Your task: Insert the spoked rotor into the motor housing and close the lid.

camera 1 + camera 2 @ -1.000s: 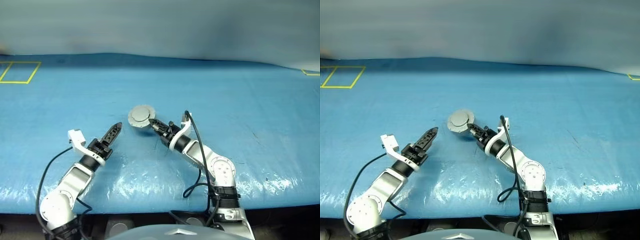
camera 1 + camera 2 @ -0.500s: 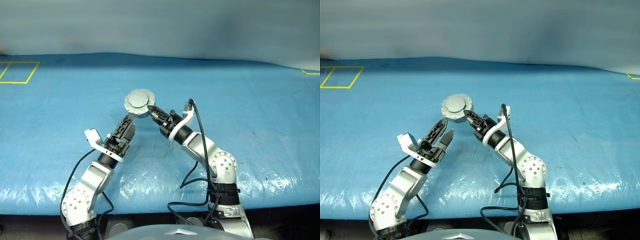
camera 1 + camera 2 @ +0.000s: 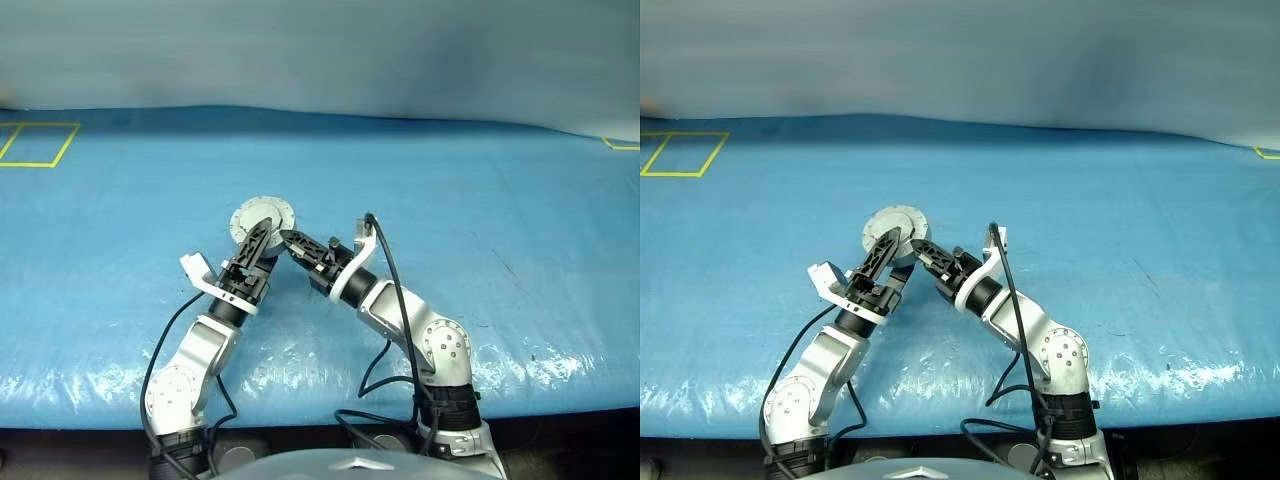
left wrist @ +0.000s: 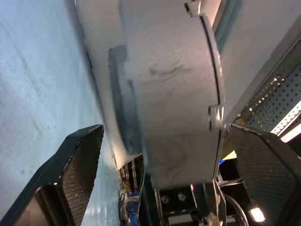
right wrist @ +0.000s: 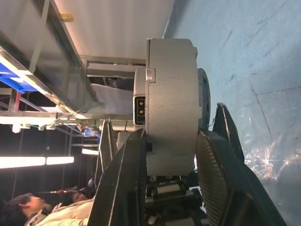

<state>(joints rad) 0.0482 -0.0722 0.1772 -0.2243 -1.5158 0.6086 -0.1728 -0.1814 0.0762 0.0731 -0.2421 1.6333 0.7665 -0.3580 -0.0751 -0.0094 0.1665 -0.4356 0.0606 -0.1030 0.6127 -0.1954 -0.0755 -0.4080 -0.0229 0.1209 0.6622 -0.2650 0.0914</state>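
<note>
The silver-grey motor housing [image 5: 170, 106], lid [image 3: 262, 217] closed, is sitting edge-on between the right pincer's [image 5: 171, 155] fingers.

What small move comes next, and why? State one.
Probably close the left gripper on the motor housing. The right gripper already clamps the housing by its edge above the blue table, and the left fingers stand open on either side of it.

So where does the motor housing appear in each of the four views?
Left eye view: motor housing, left of centre, beyond the left gripper.
Right eye view: left of centre.
Left wrist view: large, upper middle, between the open fingers.
Right wrist view: centre, clamped by the right gripper.
Shared landmark: the blue table cover.
</note>
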